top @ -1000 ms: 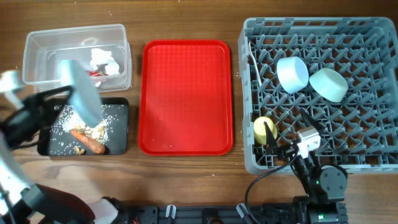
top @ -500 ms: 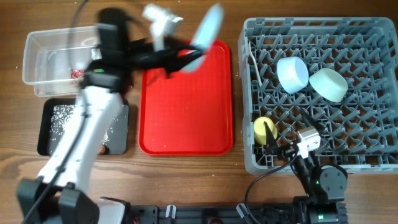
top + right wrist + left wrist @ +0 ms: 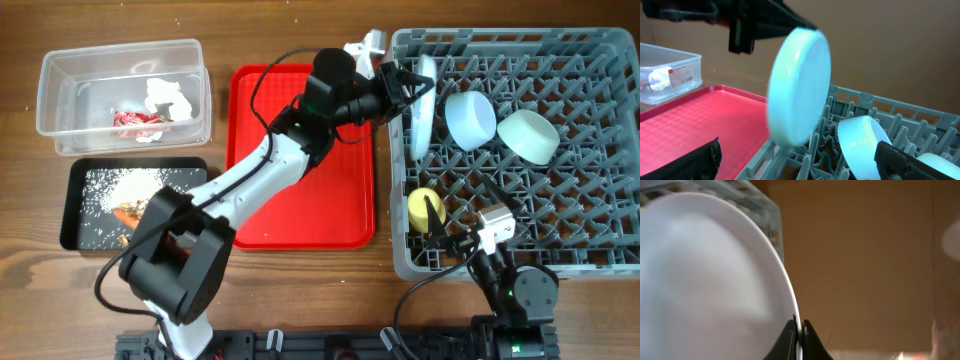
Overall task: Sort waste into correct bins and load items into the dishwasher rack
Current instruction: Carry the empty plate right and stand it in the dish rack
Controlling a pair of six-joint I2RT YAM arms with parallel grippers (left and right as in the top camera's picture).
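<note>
My left gripper [image 3: 400, 88] is shut on the rim of the pale blue plate [image 3: 422, 105], holding it on edge over the left side of the grey dishwasher rack [image 3: 600, 262]. The plate fills the left half of the left wrist view [image 3: 710, 280] and shows in the right wrist view [image 3: 800, 85]. In the rack lie the light blue bowl [image 3: 470, 119], the mint-green bowl [image 3: 529, 135] and the yellow cup [image 3: 424, 208]. A thin white spoon [image 3: 407, 98] lies by the rack's left wall. My right gripper [image 3: 452, 240] is open, low at the rack's front. The clear tub [image 3: 60, 80] holds tissue [image 3: 166, 96] and wrapper [image 3: 135, 122]. The black tray [image 3: 70, 215] holds rice [image 3: 125, 185] and carrot [image 3: 130, 212].
The flat red serving tray [image 3: 300, 180] lies between the bins and the rack, under my left arm. My left arm stretches diagonally from the front left across the red tray. Cables run along the table's front edge.
My left arm has swung from the black tray at the left across the red tray to the rack, carrying the plate. The plate now stands on edge over the rack. The right arm has not moved.
</note>
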